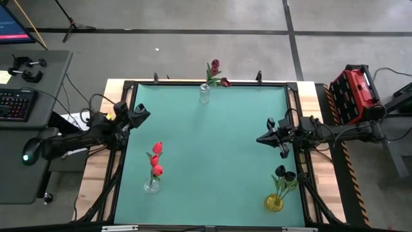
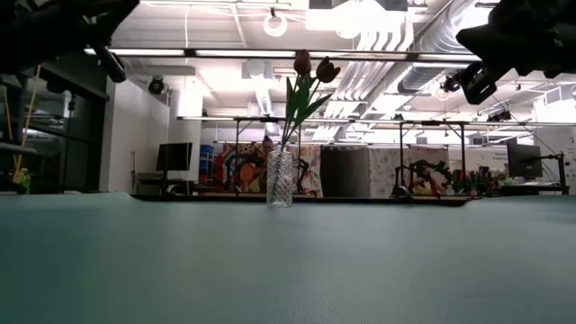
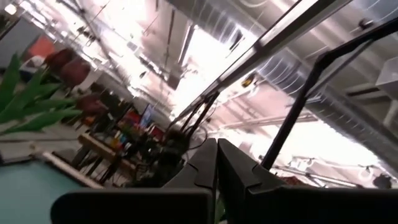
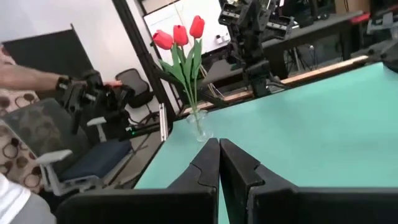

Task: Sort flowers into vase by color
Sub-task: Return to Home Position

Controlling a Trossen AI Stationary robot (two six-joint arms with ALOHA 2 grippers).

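Three vases stand on the teal table. A clear vase (image 1: 152,185) at the near left holds red-pink flowers (image 1: 156,159), seen also in the right wrist view as red flowers (image 4: 180,36). A clear vase (image 2: 280,179) at the far edge holds dark maroon flowers (image 2: 311,66). A yellow vase (image 1: 274,202) at the near right holds near-black flowers (image 1: 284,174). My left gripper (image 1: 143,116) is shut and raised over the table's left edge. My right gripper (image 1: 261,138) is shut over the right side. Neither holds anything.
A red case (image 1: 353,92) stands beyond the table's right edge. A desk with keyboard (image 1: 14,103) and mouse (image 1: 27,156) lies to the left. A person's arm (image 4: 25,78) and an office chair (image 4: 68,155) show beyond the table's near side.
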